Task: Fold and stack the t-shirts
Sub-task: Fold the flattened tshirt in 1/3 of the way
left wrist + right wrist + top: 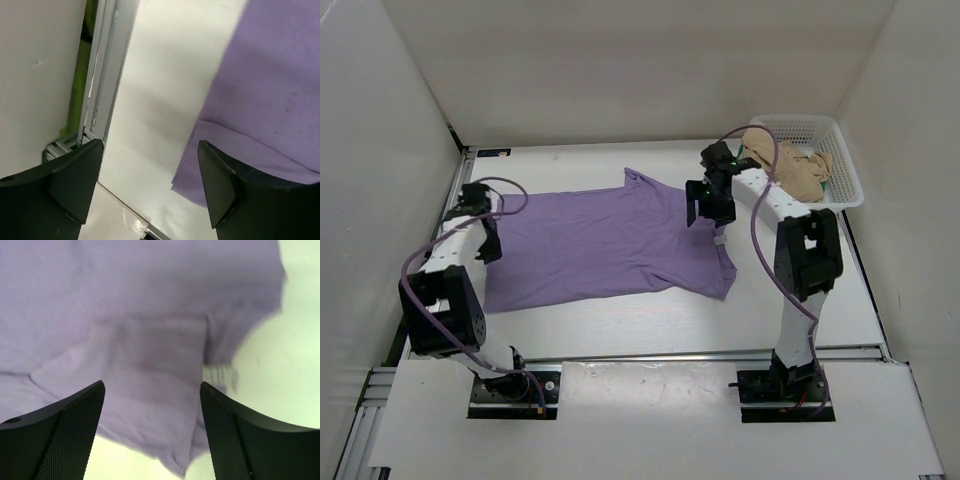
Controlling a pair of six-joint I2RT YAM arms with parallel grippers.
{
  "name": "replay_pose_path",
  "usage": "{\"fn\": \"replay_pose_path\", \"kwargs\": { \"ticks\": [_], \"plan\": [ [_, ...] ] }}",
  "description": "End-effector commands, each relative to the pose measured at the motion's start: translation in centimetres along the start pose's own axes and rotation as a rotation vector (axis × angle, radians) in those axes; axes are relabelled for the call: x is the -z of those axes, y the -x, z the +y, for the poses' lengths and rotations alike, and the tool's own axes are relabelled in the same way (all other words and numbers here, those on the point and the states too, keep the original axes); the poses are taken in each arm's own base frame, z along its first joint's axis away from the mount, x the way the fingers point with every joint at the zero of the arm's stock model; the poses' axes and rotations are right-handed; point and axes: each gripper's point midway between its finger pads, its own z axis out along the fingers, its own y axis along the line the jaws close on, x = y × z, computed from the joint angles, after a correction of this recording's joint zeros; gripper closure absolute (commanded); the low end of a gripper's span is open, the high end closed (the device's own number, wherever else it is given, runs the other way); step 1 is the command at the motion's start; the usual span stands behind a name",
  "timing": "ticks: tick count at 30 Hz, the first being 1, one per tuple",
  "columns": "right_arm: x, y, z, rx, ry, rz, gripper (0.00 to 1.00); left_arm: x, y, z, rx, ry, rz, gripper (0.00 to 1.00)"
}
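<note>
**Item 1, lavender t-shirt**: lies spread nearly flat at the centre of the table, body to 9 o'clock and neck end to 3 o'clock. One sleeve points to 12 o'clock. The corner at 4 o'clock is turned under, with a white label showing there. Not yet folded, and laid out this way, by my reading, so both arms can reach an edge.

**Item 2, left gripper**: at the shirt's 9 o'clock edge, fingers parted, nothing between them, cloth just beside one finger.

**Item 3, right gripper**: above the shirt's 3 o'clock end, fingers spread, holding nothing.

**Item 4, tan t-shirt**: crumpled in the white basket at 2 o'clock, probably waiting its turn.

**Status:** early, with no stack begun.
</note>
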Motion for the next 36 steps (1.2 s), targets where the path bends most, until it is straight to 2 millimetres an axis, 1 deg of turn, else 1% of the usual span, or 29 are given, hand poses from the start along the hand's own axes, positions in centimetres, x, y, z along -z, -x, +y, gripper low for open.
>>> {"fn": "replay_pose_path", "kwargs": {
  "ticks": [1,2,3,4,5,7,8,10,11,13,14,15,16,17,18,19,21,22,23,24,25,26,27,28,29,31,32,34,36],
  "plan": [
    [5.1,-1.5,-1.2,-0.066,-0.022,-0.041,0.18,2.5,-1.8,1.4,0.085,-0.175,0.086,0.13],
    [5.2,-2.4,-1.6,-0.093,-0.011,-0.032,0.18,2.4,-3.0,0.9,0.08,-0.204,0.125,0.13],
    [5.2,-3.7,-1.7,-0.124,0.007,-0.004,0.18,2.6,-3.9,0.2,0.072,-0.242,0.149,0.14],
    [4.8,-6.0,-2.3,-0.142,0.021,0.038,0.18,2.5,-5.2,-0.4,0.058,-0.263,0.185,0.14],
    [4.7,-7.3,-2.2,-0.16,0.038,0.061,0.19,2.3,-6.9,-1.1,0.045,-0.283,0.222,0.14],
    [4.7,-8.8,-1.8,-0.16,0.083,0.064,0.21,2.0,-8.5,-2.0,0.028,-0.308,0.27,0.14],
    [3.9,-11.1,-2.0,-0.175,0.086,0.11,0.22,1.4,-9.2,-2.4,0.024,-0.308,0.282,0.14],
    [3.4,-11.8,-1.6,-0.174,0.13,0.105,0.24,0.7,-9.5,-2.6,0.028,-0.306,0.297,0.15],
    [3.4,-12.5,-1.5,-0.175,0.14,0.118,0.26,0.3,-10.3,-3.0,0.013,-0.308,0.334,0.17],
    [2.7,-13.5,-1.7,-0.188,0.134,0.136,0.29,-0.4,-10.2,-3.5,0.011,-0.318,0.343,0.17],
    [2.5,-13.6,-1.8,-0.187,0.135,0.133,0.3,-0.7,-10.7,-3.8,0.001,-0.319,0.37,0.18],
    [2.3,-13.7,-1.8,-0.189,0.132,0.142,0.35,-1.1,-10.2,-3.9,0.004,-0.319,0.361,0.2],
    [1.7,-14.3,-1.8,-0.192,0.138,0.161,0.38,-1.2,-10.4,-4.0,0.0,-0.32,0.373,0.22],
    [1.6,-14.5,-1.7,-0.194,0.144,0.172,0.41,-1.5,-10.0,-4.1,0.004,-0.319,0.363,0.25],
    [1.5,-14.8,-1.8,-0.196,0.142,0.181,0.46,-1.5,-10.1,-4.3,0.002,-0.329,0.373,0.29],
    [1.2,-15.0,-1.8,-0.198,0.138,0.191,0.62,-1.7,-10.4,-4.4,-0.003,-0.329,0.386,0.44],
    [1.2,-15.1,-2.8,-0.206,0.098,0.189,0.85,-1.9,-10.3,-4.6,-0.003,-0.329,0.386,0.64],
    [1.2,-15.3,-3.1,-0.216,0.077,0.196,1.0,-1.9,-10.3,-4.6,-0.003,-0.329,0.386,0.75],
    [1.5,-15.6,-3.7,-0.228,0.054,0.207,1.0,-2.2,-10.1,-4.1,-0.005,-0.302,0.377,0.9],
    [1.9,-15.4,-3.8,-0.226,0.044,0.197,1.0,-2.4,-10.4,-4.0,-0.007,-0.288,0.375,0.9],
    [2.5,-15.0,-4.7,-0.251,0.032,0.18,1.0,-2.6,-10.6,-3.9,-0.01,-0.274,0.376,0.9],
    [3.0,-15.1,-5.0,-0.255,0.027,0.187,1.0,-2.7,-10.6,-3.7,-0.013,-0.261,0.376,0.9],
    [3.3,-15.0,-5.8,-0.28,0.011,0.182,1.0,-3.1,-10.4,-3.0,-0.004,-0.229,0.366,0.9],
    [4.0,-14.0,-6.0,-0.288,0.015,0.155,1.0,-3.1,-10.0,-2.8,0.003,-0.216,0.344,0.9],
    [4.4,-14.1,-6.3,-0.301,0.009,0.164,1.0,-3.3,-10.0,-2.4,0.009,-0.201,0.348,0.9],
    [5.0,-13.1,-6.9,-0.326,0.008,0.137,1.0,-3.3,-9.7,-1.7,0.012,-0.166,0.33,0.9],
    [5.3,-12.3,-6.8,-0.323,0.013,0.115,1.0,-3.5,-9.4,-1.5,0.015,-0.153,0.319,0.9],
    [5.0,-11.5,-7.8,-0.351,-0.004,0.113,1.0,-3.5,-9.1,-1.0,0.015,-0.128,0.311,0.9],
    [4.3,-10.5,-7.3,-0.345,0.026,0.132,1.0,-3.5,-9.1,-1.0,0.015,-0.128,0.311,0.9]
  ]
}}
